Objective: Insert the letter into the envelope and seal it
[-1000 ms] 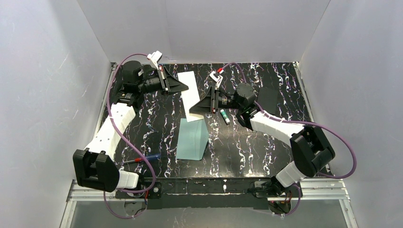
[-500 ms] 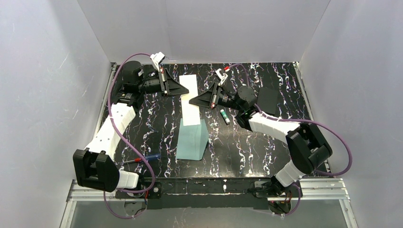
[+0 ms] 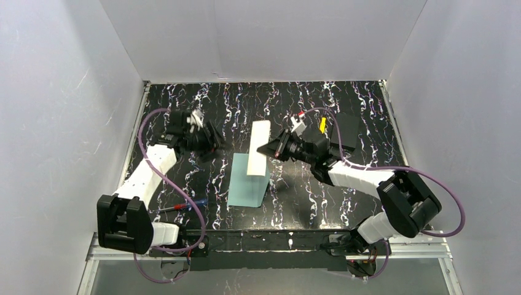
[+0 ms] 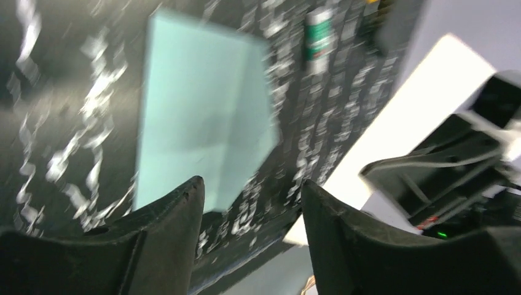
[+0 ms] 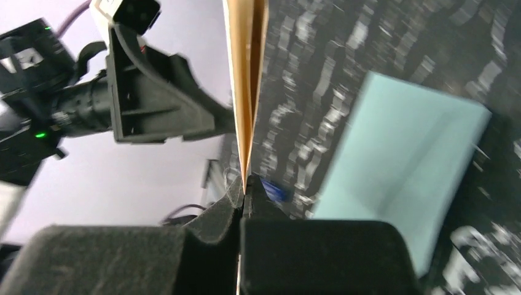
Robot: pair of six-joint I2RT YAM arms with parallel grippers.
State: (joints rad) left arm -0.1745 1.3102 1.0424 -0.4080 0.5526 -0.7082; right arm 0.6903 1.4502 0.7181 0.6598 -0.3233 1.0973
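The tan letter (image 3: 258, 148) hangs above the table, its lower end over the far edge of the pale teal envelope (image 3: 249, 181). My right gripper (image 3: 266, 149) is shut on the letter's right edge. In the right wrist view the letter (image 5: 246, 92) runs edge-on out of the closed right gripper (image 5: 244, 194), with the envelope (image 5: 399, 166) flat to the right. My left gripper (image 3: 217, 142) stands open to the left of the letter, apart from it. In the left wrist view the left gripper (image 4: 252, 184) holds nothing, and the envelope (image 4: 203, 117) and letter (image 4: 405, 123) lie beyond it.
A black square block (image 3: 347, 129) lies at the right behind my right arm. A green-and-white glue stick (image 4: 319, 37) lies past the envelope. A red and blue pen (image 3: 184, 206) lies near the front left. White walls enclose the marbled black table (image 3: 184, 110).
My left gripper opened, let go of the letter and drew back toward the near left. My right gripper shut on the letter and carried it nearer, over the envelope's far edge.
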